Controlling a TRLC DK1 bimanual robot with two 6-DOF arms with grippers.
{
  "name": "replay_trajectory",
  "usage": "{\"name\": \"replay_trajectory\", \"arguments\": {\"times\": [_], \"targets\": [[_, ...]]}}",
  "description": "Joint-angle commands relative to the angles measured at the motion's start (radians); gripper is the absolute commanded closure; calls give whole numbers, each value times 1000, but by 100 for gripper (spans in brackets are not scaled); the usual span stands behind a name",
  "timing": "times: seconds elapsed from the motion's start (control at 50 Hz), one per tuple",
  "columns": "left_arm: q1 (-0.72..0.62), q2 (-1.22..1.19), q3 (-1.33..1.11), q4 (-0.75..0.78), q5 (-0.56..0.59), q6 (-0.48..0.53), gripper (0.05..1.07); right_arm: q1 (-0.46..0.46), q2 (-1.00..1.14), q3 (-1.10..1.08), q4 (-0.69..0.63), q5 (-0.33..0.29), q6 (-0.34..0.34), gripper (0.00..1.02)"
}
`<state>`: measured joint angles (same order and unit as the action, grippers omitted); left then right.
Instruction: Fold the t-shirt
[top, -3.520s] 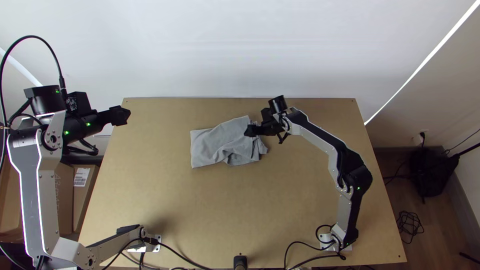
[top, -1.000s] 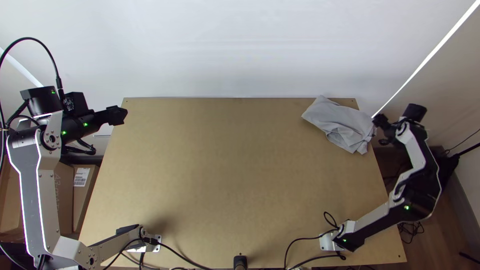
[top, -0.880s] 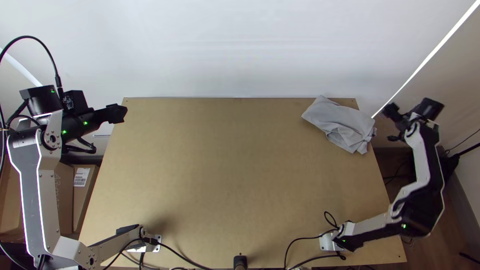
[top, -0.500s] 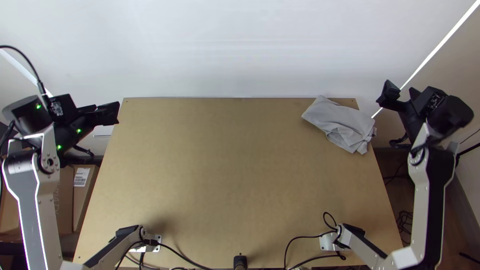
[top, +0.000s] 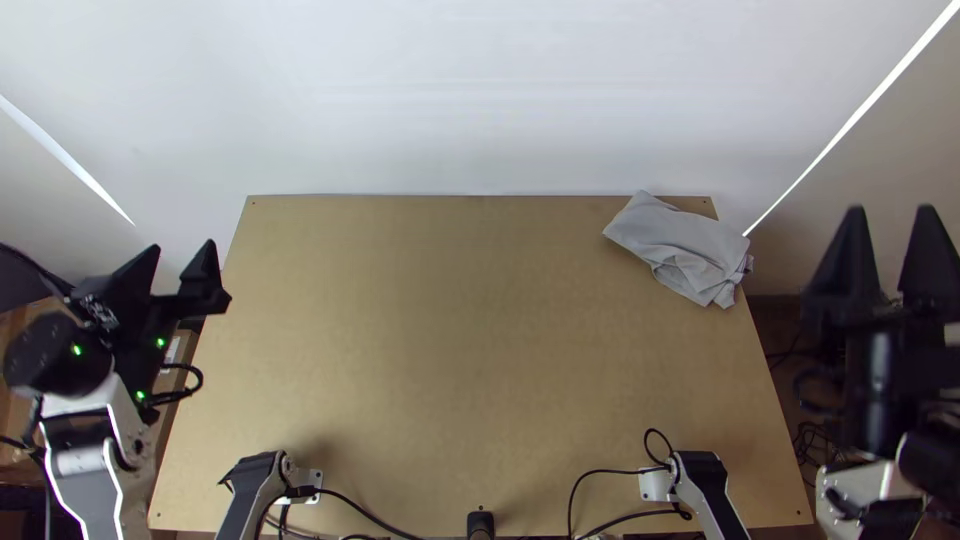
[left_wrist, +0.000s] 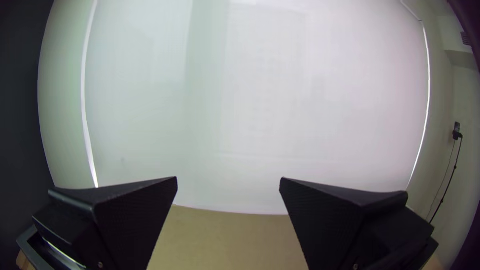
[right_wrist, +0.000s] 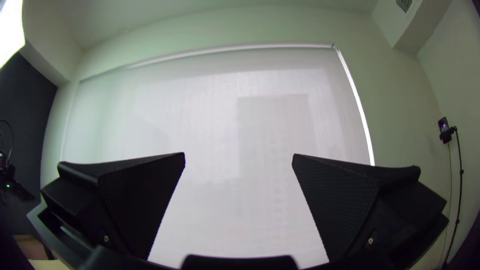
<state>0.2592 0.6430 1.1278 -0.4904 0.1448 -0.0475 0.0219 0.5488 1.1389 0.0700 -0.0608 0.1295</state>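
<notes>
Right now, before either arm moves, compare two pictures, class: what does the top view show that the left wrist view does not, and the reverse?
The top view adds the grey t-shirt, loosely bunched at the table's far right corner, and the right gripper, open beyond the right edge. The left wrist view adds a vent and a small black device near the side wall. Both share the left gripper, open and empty, the table and the white backdrop.

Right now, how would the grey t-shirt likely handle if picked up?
The t-shirt would likely sag, given its soft wrinkles and bunched end. Its layers might slip apart if only one corner were pinched, since they overlap loosely.
</notes>
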Motion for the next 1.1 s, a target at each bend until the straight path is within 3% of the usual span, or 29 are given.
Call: {"name": "replay_trajectory", "arguments": {"times": [0.0,0.38,0.58,0.82,0.98,1.08], "targets": [[0,-118,-152,93,-7,-5,10,29,-99,-137,59,6,9,4],[5,-464,-589,230,-30,-5,10,44,-559,-717,260,-5,30,4],[-2,-640,-773,230,-30,-5,10,44,-558,-815,202,16,117,4],[-20,-643,-939,259,-30,-91,10,59,-558,-1110,217,22,110,4],[-35,-643,-1002,326,-33,-135,10,76,-558,-1136,91,22,121,4],[-35,-646,-1070,331,-31,-100,10,78,-553,-1131,-78,27,93,4]]}}
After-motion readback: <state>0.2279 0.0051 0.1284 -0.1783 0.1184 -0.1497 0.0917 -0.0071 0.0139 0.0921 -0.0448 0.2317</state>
